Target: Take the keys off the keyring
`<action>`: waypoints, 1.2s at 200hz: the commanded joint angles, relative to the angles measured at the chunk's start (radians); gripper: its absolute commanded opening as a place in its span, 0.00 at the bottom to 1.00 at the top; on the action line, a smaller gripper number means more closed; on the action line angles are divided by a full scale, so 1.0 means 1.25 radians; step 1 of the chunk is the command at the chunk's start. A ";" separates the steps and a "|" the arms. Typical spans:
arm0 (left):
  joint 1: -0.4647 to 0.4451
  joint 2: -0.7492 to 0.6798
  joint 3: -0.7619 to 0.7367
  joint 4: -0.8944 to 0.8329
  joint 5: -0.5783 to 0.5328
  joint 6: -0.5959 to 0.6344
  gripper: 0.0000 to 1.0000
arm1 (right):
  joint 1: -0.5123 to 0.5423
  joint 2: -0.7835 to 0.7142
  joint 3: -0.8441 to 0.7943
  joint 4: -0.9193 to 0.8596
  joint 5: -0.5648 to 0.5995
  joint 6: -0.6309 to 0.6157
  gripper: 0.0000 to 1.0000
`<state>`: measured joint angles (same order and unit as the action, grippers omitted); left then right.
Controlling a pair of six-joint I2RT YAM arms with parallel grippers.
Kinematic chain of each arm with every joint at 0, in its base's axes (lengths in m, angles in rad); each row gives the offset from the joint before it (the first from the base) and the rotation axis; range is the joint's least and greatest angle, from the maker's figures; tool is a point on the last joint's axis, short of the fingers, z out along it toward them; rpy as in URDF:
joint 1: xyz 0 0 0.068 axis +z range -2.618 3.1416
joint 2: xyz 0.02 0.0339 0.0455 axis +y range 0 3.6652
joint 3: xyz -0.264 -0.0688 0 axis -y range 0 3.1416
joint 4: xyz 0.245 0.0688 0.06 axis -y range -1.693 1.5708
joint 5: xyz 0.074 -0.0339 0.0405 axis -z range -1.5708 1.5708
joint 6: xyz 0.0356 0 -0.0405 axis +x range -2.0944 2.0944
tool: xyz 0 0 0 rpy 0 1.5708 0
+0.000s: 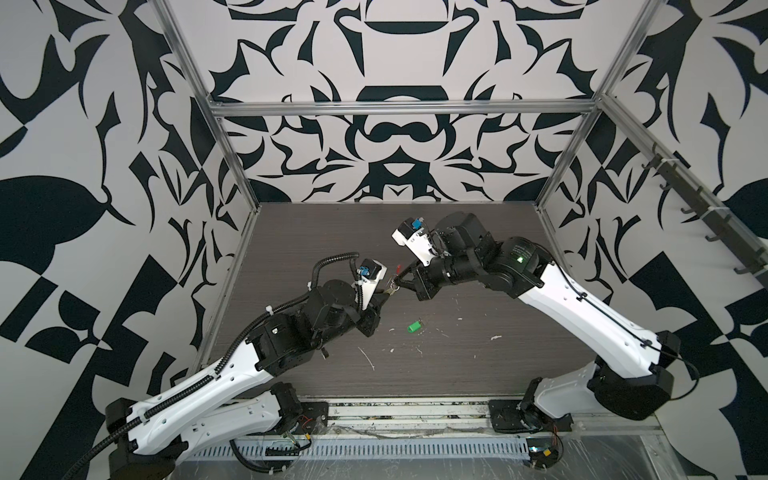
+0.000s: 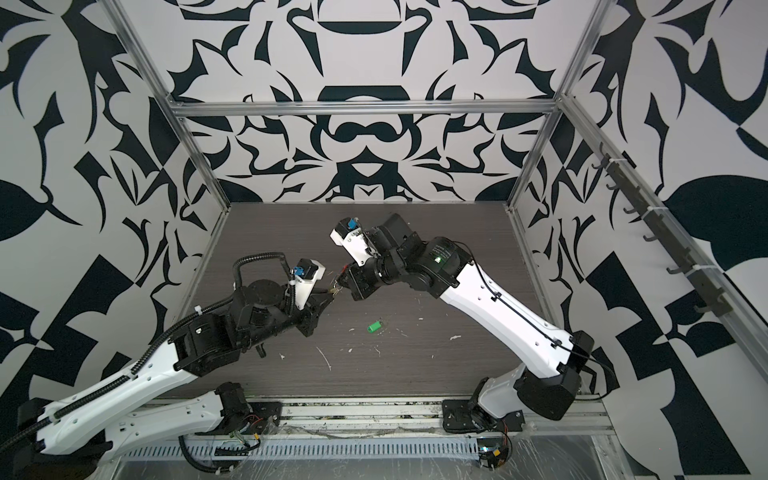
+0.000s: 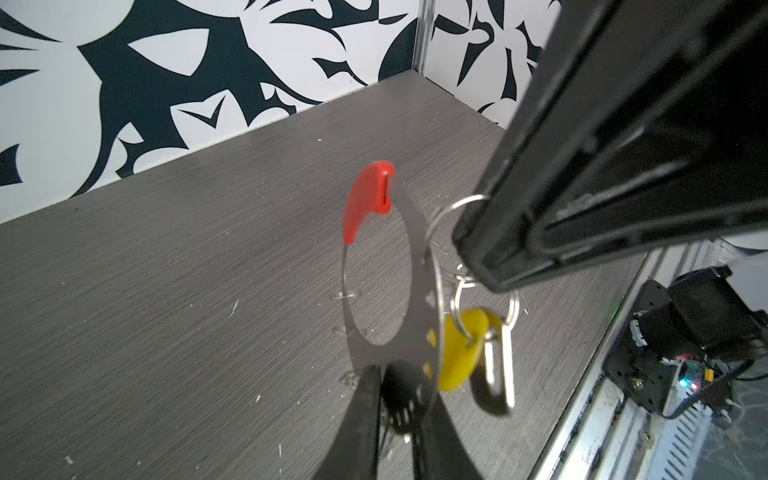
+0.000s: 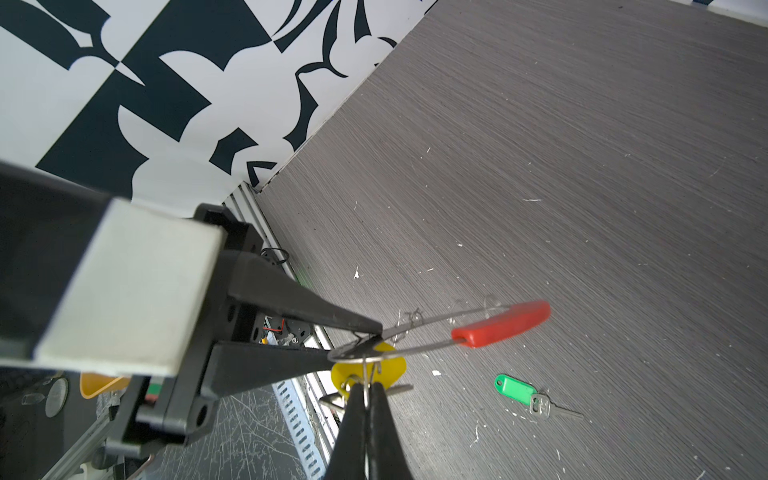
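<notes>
keyring (image 3: 420,241) is up off the table (image 1: 478,249), slung between the two grippers near the table's middle in both top views; red sleeve (image 4: 500,322) covers the part of the loop away from both sets of fingers; left gripper (image 3: 401,382) is part open around the keyring's flat metal band, not yet closed on it; right gripper (image 4: 366,392) is fully closed, nipping a thin silver split ring (image 4: 365,371) just beside the band; cannot tell if that ring is threaded through the band; yellow tag (image 3: 457,357) dangles just under the right gripper, close against the band, metal key (image 3: 505,365) hanging beside it; green tag (image 1: 413,327) lies flat on the table, well apart from the keyring, off it, small key (image 4: 540,405) attached at one end; white flecks (image 1: 368,357) scattered on the table around it
</notes>
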<state>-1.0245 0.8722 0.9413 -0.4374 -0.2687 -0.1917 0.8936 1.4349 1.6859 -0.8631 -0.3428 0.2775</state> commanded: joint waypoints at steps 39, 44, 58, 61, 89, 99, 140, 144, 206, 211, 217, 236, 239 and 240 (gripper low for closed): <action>-0.004 -0.023 -0.028 0.065 -0.064 0.013 0.19 | -0.002 -0.024 0.020 -0.002 -0.076 -0.017 0.00; -0.006 -0.023 -0.029 0.067 -0.064 0.015 0.17 | -0.003 -0.025 0.020 -0.001 -0.080 -0.017 0.00; -0.008 -0.025 -0.033 0.073 -0.072 0.018 0.12 | -0.007 -0.027 0.020 -0.003 -0.089 -0.017 0.00; -0.009 -0.027 -0.033 0.074 -0.075 0.018 0.10 | -0.008 -0.027 0.019 -0.003 -0.093 -0.017 0.00; -0.024 -0.036 -0.035 0.078 -0.103 0.029 0.00 | -0.014 -0.024 0.014 -0.016 -0.122 -0.024 0.00; -0.032 -0.040 -0.035 0.078 -0.109 0.034 0.00 | -0.015 -0.021 0.013 -0.020 -0.133 -0.024 0.00; -0.066 -0.044 -0.027 0.077 -0.166 0.069 0.00 | -0.023 -0.023 0.013 -0.045 -0.162 -0.026 0.00; -0.072 -0.043 -0.025 0.076 -0.175 0.074 0.00 | -0.023 -0.023 0.013 -0.049 -0.165 -0.027 0.00; -0.250 0.035 0.041 0.015 -0.436 0.245 0.00 | -0.024 -0.026 0.012 -0.118 -0.194 -0.067 0.00; -0.254 0.041 0.047 0.006 -0.443 0.256 0.00 | -0.024 -0.026 0.013 -0.122 -0.198 -0.068 0.00; -0.256 0.048 0.052 -0.001 -0.450 0.262 0.00 | -0.025 -0.024 0.013 -0.127 -0.205 -0.070 0.00; -0.256 0.053 0.062 -0.010 -0.456 0.280 0.00 | -0.024 -0.019 0.012 -0.144 -0.224 -0.079 0.00; -0.256 0.052 0.062 -0.011 -0.458 0.283 0.00 | -0.025 -0.019 0.010 -0.147 -0.227 -0.081 0.00; -0.255 0.051 0.062 -0.011 -0.458 0.284 0.00 | -0.025 -0.018 0.010 -0.148 -0.227 -0.082 0.00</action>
<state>-1.3373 0.9409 0.9638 -0.4767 -0.7574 0.0944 0.8516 1.4212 1.6859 -0.9909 -0.5365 0.2173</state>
